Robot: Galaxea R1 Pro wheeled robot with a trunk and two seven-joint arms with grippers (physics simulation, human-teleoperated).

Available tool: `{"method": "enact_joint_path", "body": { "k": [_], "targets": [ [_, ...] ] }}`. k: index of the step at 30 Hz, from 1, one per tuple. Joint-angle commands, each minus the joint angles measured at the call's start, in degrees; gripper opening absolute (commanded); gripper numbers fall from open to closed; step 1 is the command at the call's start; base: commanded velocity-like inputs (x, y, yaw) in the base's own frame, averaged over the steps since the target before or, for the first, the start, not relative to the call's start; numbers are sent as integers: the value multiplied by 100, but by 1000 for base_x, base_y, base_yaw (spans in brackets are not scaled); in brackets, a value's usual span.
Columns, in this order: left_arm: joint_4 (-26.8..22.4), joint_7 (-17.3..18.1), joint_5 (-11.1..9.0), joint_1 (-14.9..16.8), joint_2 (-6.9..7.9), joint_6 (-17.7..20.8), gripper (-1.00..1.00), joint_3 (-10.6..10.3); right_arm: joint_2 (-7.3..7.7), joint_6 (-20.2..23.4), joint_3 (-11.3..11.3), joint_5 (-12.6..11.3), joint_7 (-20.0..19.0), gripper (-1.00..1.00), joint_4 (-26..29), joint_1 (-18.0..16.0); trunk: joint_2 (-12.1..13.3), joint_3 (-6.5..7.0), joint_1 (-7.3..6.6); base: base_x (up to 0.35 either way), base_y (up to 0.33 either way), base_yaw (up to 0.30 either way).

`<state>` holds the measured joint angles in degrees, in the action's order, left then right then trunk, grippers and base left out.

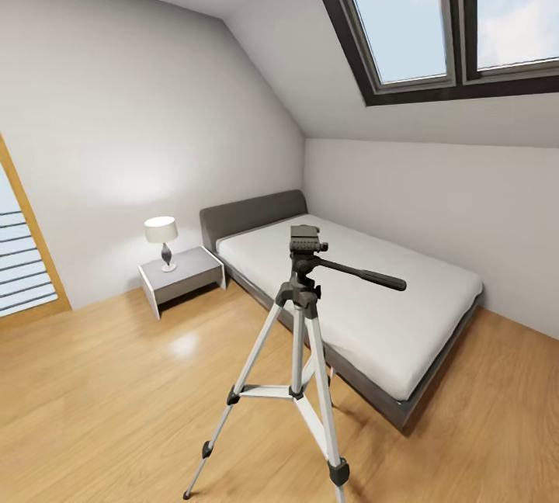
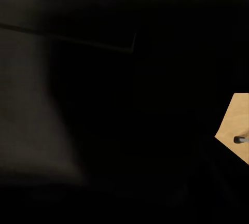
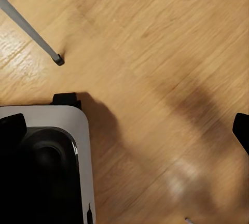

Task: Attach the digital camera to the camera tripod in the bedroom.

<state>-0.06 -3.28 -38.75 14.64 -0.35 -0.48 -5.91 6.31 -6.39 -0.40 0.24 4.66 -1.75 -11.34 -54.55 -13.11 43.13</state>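
The camera tripod (image 1: 299,309) stands on the light wood floor in front of the bed, silver legs spread; its black head (image 1: 304,237) has a bare top plate and its long handle (image 1: 373,278) points right. The digital camera is hidden or out of view. In the right wrist view one tripod leg (image 3: 31,32) ends in a black foot (image 3: 58,59); my right gripper (image 3: 124,130) is open over the floor, its black fingertips (image 3: 241,130) far apart. A black mass close to the lens darkens the left wrist view, beside a floor patch with a tripod foot (image 2: 239,139).
The grey low bed (image 1: 373,293) with a white mattress lies behind the tripod, against the right wall. A nightstand (image 1: 182,274) carries a lamp (image 1: 161,239). A dark-framed skylight (image 1: 435,14) is overhead. My white base (image 3: 46,167) is near the tripod foot.
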Motion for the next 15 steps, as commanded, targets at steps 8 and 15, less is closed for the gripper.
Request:
{"method": "enact_joint_path", "body": {
  "k": [8,15],
  "targets": [
    [0,-15,-31,4,-14,-13,-100,-50,2,-38,4,11,-14,100,-19,-8,-5,-7,1,0,0,5],
    [-1,-13,-27,4,-25,-11,-100,-51,2,-38,5,11,-17,100,-19,-8,-5,-7,1,-1,0,0]
  ]
}}
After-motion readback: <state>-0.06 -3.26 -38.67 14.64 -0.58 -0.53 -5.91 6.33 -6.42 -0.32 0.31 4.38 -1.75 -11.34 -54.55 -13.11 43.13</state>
